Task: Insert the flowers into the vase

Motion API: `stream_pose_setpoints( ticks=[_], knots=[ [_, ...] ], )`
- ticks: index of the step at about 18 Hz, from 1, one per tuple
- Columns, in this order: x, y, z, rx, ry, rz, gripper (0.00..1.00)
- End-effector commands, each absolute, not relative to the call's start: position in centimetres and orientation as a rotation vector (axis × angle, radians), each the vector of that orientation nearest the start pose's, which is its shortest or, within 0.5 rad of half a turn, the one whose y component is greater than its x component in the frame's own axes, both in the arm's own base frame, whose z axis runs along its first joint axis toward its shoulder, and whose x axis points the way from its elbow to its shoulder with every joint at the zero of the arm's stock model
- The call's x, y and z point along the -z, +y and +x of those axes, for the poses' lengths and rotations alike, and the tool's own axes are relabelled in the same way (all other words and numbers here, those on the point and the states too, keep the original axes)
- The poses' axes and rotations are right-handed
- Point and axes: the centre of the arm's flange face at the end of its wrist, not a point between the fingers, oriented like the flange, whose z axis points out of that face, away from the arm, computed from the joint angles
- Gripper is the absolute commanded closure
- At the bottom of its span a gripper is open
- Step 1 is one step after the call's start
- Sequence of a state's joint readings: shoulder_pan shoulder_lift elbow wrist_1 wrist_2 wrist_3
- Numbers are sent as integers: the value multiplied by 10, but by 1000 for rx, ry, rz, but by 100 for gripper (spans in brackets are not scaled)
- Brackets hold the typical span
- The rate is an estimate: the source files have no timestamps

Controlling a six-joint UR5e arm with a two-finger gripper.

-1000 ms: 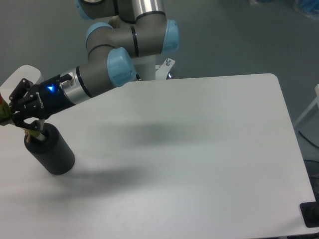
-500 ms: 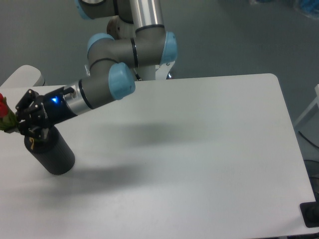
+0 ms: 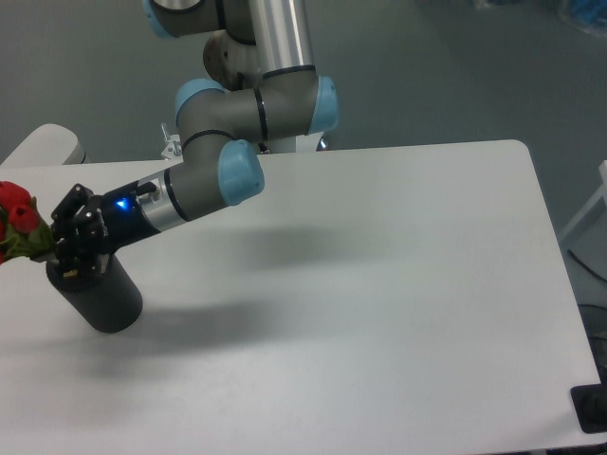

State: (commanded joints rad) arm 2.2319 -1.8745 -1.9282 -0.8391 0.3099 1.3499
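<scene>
**A:** Start with the big things. Where are you?

**B:** My arm (image 3: 213, 180) reaches out over the table (image 3: 398, 284) toward its left edge. The vase (image 3: 98, 294) stands there near that edge, upright, black, and my gripper (image 3: 68, 242) sits right over its top, so close that the hole is hidden behind my fingers.

**A:** And the flowers?

**B:** In my grip. The flowers (image 3: 19, 223) stick out to the left of my fingers, red buds at the very edge of the view, and I am closed on the stems. How tightly I cannot tell; the fingers are dark against the dark vase.

**A:** What does the coming move turn on?

**B:** The bunch's long axis. It lies closer to level than upright: buds out left and a little high, stem ends running right and down toward the vase mouth. The vase's axis is vertical. So I judge the stems have to tip up toward vertical over the hole before they can slide down. Whether the stem tips are already in the hole I cannot see.

**A:** What differs from a second ago?

**B:** The buds were barely in view then, cut off at the left edge; half a second ago they showed partly; now they are plainly visible. My wrist has swung right and lower, and the elbow joints have shifted right with it. The vase has not moved.
</scene>
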Motion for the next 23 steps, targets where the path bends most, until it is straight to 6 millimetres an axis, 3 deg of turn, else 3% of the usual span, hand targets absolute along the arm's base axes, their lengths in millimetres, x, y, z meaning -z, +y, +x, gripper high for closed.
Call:
stream_pose_setpoints(
  ticks=[5,6,11,17,23],
  knots=[
    [-297,556,-162,701,664,-1824,6],
    [-297,554,-165,697,658,-1825,0],
    [-297,540,-187,669,608,-1837,0],
    [-316,525,-210,606,576,-1834,0],
    [-336,507,-268,498,510,-1838,0]
  ],
)
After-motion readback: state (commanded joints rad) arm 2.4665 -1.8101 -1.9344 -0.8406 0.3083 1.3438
